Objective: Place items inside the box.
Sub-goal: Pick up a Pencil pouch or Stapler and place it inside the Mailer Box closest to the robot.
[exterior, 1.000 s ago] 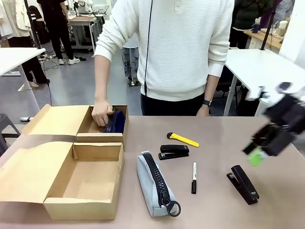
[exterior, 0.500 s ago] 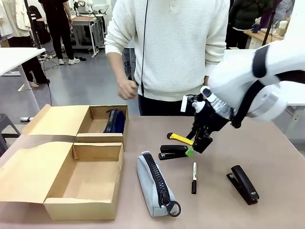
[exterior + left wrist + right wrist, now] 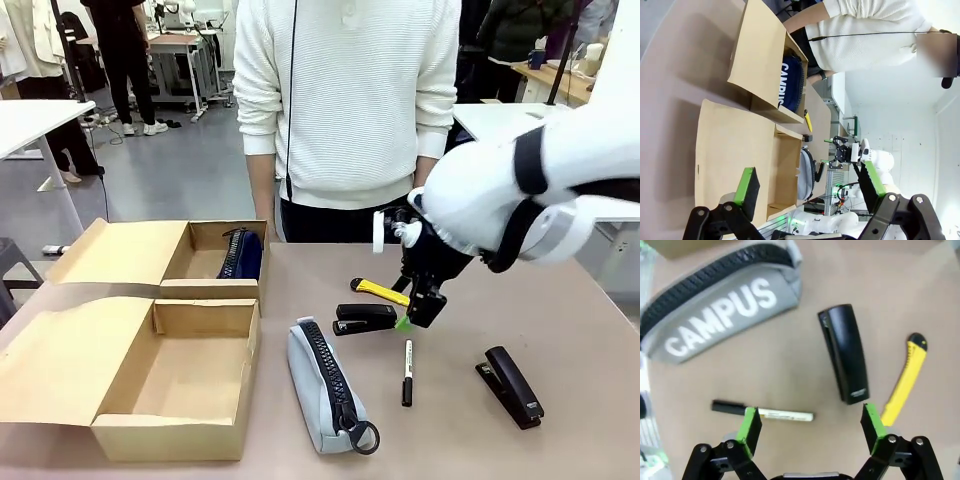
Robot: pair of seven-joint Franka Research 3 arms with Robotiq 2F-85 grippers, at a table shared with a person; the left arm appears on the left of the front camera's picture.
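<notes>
The open cardboard box sits at the table's left, and a navy pouch lies in its far compartment. On the table lie the grey "CAMPUS" pouch, a black stapler, the yellow utility knife, the black marker and a second stapler. My right gripper hovers open just right of the middle stapler. Beside it are the knife, the marker and the grey pouch. My left gripper is open, raised off to the side of the box.
A person in a white sweater stands at the far edge, arms down at their sides. The box's near compartment holds nothing. Bare table lies right of the second stapler and along the front edge.
The person's hand left the box and drew back. My right arm swept in from the right edge to the middle stapler and has settled slightly lower.
</notes>
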